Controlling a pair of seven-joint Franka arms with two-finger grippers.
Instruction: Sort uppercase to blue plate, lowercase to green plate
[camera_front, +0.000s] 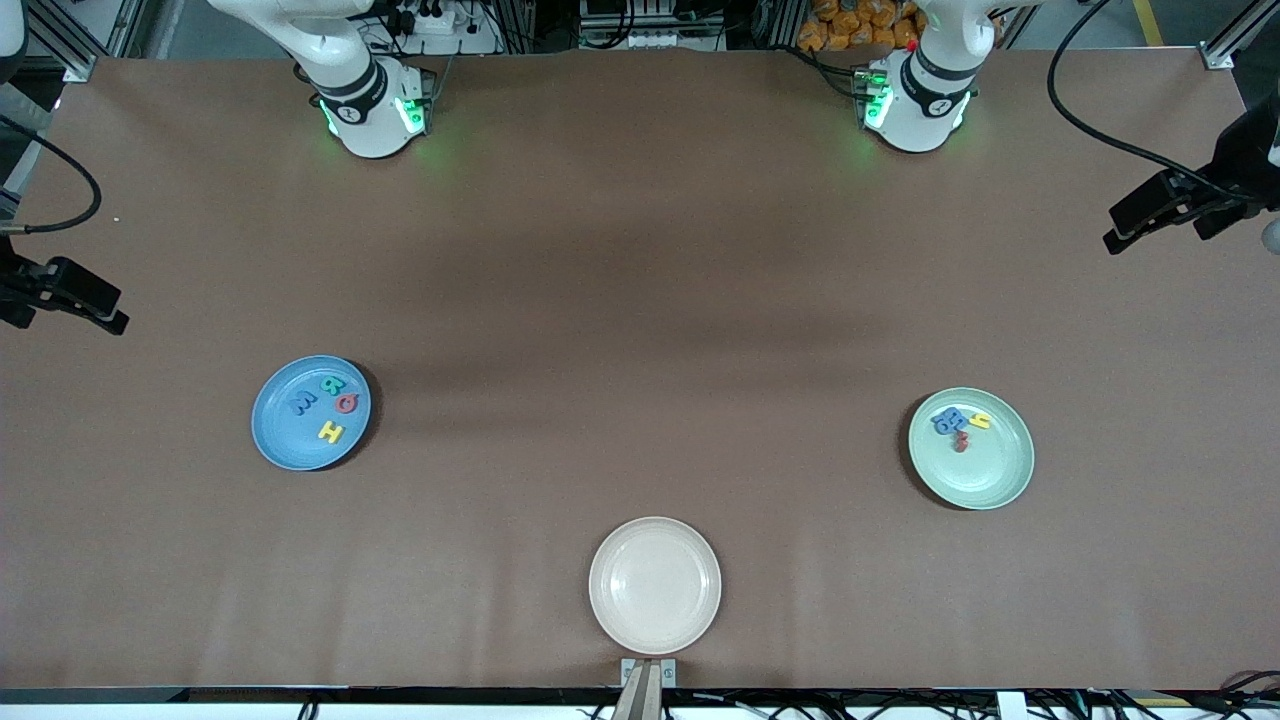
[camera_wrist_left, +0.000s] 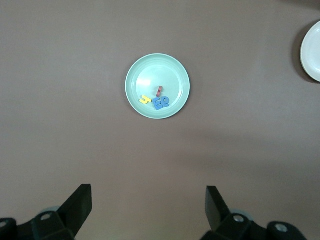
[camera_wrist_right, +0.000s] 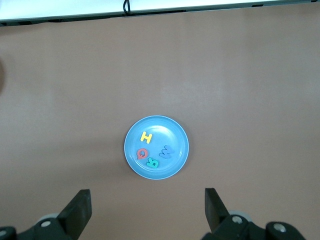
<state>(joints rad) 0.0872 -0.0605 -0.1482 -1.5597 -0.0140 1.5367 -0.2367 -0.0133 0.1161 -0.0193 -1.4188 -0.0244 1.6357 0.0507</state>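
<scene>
Uppercase: four letters lie in the blue plate (camera_front: 290, 445), mostly toward its rim nearest the worktop's middle. Yellow H (camera_front: 330, 432) sits nearest that camera, red Q (camera_front: 346, 403) just beside it, green R (camera_front: 331, 384) at the Q's 11 o'clock in the front view, blue W (camera_front: 303, 403) at the Q's 9 o'clock.
Blue plate: on the worktop (camera_front: 640, 300) toward the right arm's end, flat, well apart from the other plates.
Lowercase: the letters lie bunched in the green plate (camera_front: 985, 475), on the side farthest from the front camera. Two blue letters (camera_front: 948, 420) touch or overlap; which is a and which is m cannot be told. Yellow h (camera_front: 979, 421) is just beside them, and the small red m (camera_front: 960, 441) at their 5 o'clock in the front view.
Green plate: toward the left arm's end of the worktop, about as near the front camera as the blue plate.
Cream plate (camera_front: 655, 584): between the two, nearest the front camera, at the worktop's edge.
Left tool (camera_wrist_left: 149, 200): up in the air, looking down on the green plate, fingers (camera_wrist_left: 80, 202) spread wide with nothing between them.
Right tool (camera_wrist_right: 148, 202): up in the air above the blue plate, fingers (camera_wrist_right: 81, 204) likewise spread wide and bare.
Arms: the right waits, the left moves slowly, both drawn back off the plates.
</scene>
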